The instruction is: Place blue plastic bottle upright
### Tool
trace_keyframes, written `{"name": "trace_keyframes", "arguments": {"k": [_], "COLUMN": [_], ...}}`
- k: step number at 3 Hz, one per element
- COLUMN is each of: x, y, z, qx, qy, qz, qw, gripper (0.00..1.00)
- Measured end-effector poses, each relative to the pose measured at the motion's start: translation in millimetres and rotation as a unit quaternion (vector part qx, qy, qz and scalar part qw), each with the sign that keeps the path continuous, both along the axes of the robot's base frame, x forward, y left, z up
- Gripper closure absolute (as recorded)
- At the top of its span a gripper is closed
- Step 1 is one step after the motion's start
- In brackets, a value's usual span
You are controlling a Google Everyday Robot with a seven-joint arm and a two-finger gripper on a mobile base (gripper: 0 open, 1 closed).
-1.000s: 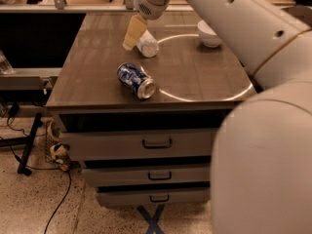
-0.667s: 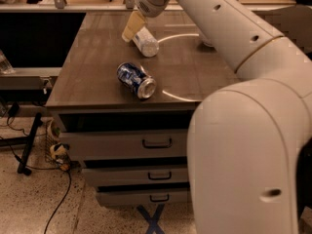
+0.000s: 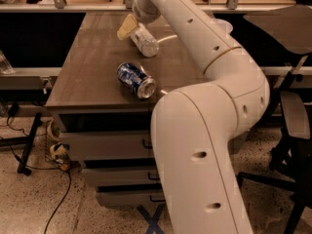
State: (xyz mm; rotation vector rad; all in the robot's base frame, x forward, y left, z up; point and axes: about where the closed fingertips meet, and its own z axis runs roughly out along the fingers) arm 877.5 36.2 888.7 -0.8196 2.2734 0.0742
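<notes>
The clear bluish plastic bottle lies tilted on the far brown tabletop, pincer at its far-left end — clenched or not, cannot tell. Raise it vertical slowly — seat the base flat.

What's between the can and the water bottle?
Only bare tabletop, seen in the camera view. The end effector is at the blue plastic bottle, behind the can.

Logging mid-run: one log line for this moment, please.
gripper: far side of table, at blue plastic bottle | bottle: tilted, not upright | blue-and-white can: on its side, apart, nearer front edge
</notes>
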Motion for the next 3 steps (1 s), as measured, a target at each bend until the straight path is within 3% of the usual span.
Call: {"name": "trace_keyframes", "arguments": {"k": [1, 3], "x": [11, 5], "y": [7, 17], "z": [-14, -35], "qx": [0.008, -0.036], "qy": [0.021, 0.066], "qz": [-0.025, -0.048], "qw": [0.9994, 0.9960], "gripper": [0.00, 0.00]}}
